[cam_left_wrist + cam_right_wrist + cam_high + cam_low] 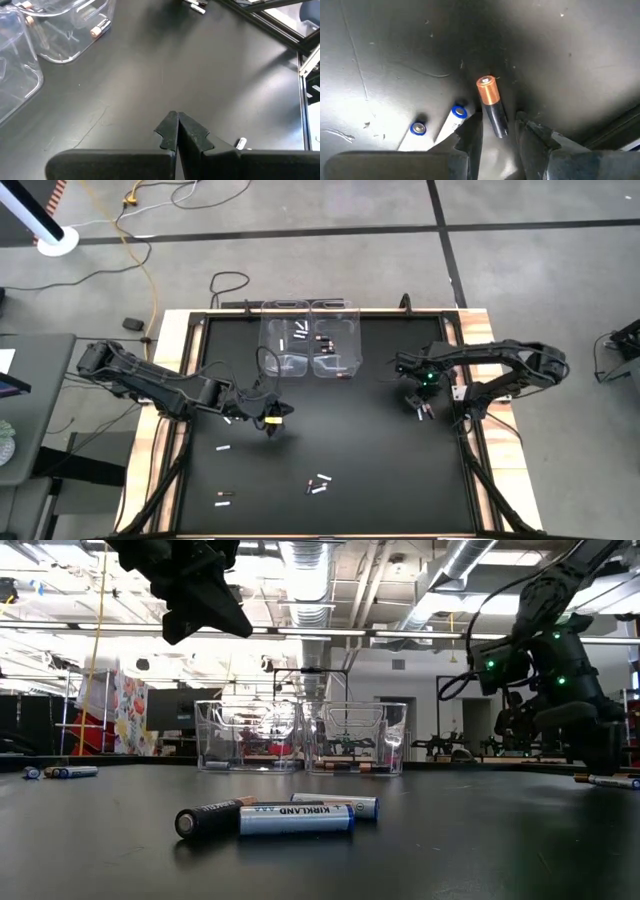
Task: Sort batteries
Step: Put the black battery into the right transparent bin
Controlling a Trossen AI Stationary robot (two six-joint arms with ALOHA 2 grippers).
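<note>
My right gripper [499,136] points down at the table's right side [420,406], open. Its fingers stand on either side of the dark end of a black battery with a copper end [490,100] that lies flat on the table. Two white batteries with blue ends [455,116] [418,129] lie right beside it. My left gripper [177,125] hangs shut and empty above the table's middle left [276,418]. More batteries lie loose at the near side [316,483] [295,818].
Two clear plastic bins [268,330] [357,330] stand side by side at the far middle, each with several batteries inside. Single batteries lie at the near left [225,448] [223,498]. The table's raised frame [462,415] runs close to my right gripper.
</note>
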